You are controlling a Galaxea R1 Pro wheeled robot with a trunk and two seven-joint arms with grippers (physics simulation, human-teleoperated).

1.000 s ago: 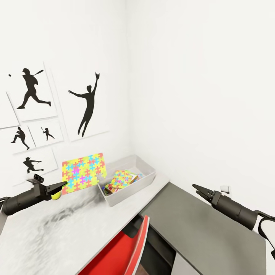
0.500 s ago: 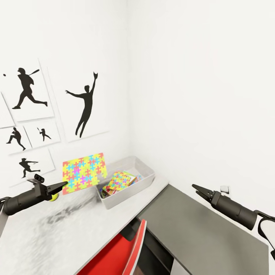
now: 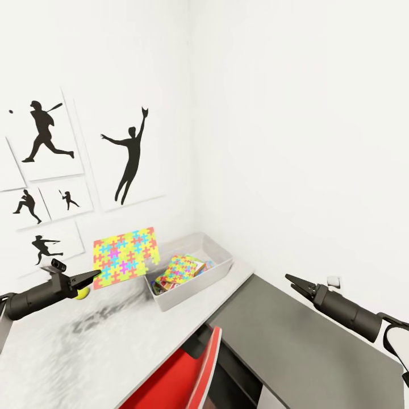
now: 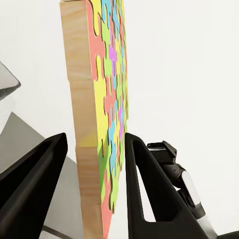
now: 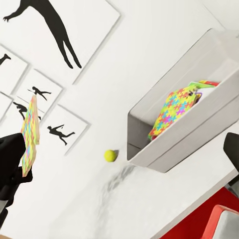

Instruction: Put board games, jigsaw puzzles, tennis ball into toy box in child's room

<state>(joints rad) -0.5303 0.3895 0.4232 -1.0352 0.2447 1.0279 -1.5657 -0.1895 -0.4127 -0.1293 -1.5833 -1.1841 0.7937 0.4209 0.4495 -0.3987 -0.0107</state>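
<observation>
The left end effector [image 3: 96, 275] grips a jigsaw puzzle [image 3: 125, 257] by its edge, lifted above the desk [image 3: 85, 352] beside the toy box [image 3: 218, 267]; next, I judge, carry it over and release; the right end effector [image 3: 291, 280] hangs open.

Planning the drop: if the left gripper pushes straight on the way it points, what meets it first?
Probably the bare room wall: the left gripper, holding the jigsaw puzzle upright, points past the toy box. Depth is unclear.
</observation>
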